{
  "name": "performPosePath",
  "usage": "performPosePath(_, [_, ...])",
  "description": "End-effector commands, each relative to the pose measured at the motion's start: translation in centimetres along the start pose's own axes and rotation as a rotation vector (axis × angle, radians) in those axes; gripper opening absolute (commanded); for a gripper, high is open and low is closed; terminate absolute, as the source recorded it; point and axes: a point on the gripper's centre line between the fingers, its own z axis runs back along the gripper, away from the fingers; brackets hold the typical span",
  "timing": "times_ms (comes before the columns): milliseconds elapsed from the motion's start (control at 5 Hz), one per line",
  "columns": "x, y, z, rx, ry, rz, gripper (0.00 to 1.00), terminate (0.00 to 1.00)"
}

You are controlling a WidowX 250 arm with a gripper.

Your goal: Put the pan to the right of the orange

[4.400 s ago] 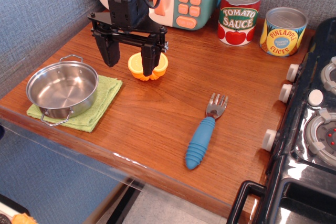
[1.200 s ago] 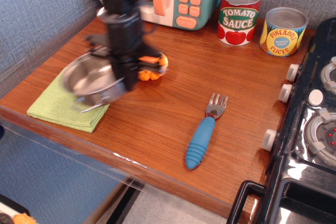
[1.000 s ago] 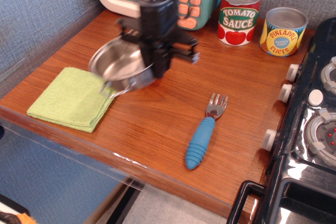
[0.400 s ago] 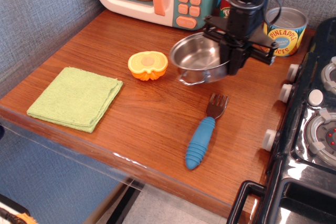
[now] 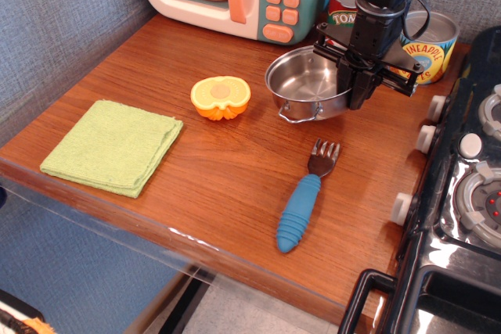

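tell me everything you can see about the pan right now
The pan is a small round pot of shiny steel, empty, with a thin wire loop handle showing at its front. It sits upright, right of the orange and apart from it, above the fork. The gripper is closed on its right rim. Whether its base rests on the table or hangs just above it is unclear.
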Motion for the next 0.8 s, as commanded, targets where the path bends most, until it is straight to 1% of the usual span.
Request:
performPosePath(0, [-0.1, -0.1, 0.2, 0.015, -0.012, 0.001, 0.00, 0.00])
performPosePath(200, [-0.7, 0.0, -0.9, 0.025, 0.051, 0.043, 1.00, 0.00])
performPosePath(400, [-1.0, 0.2, -0.9, -0.001, 0.069, 0.067, 1.00, 0.00])
performPosePath(600, [-1.1, 0.5, -0.4, -0.015, 0.063, 0.078, 1.00, 0.00])
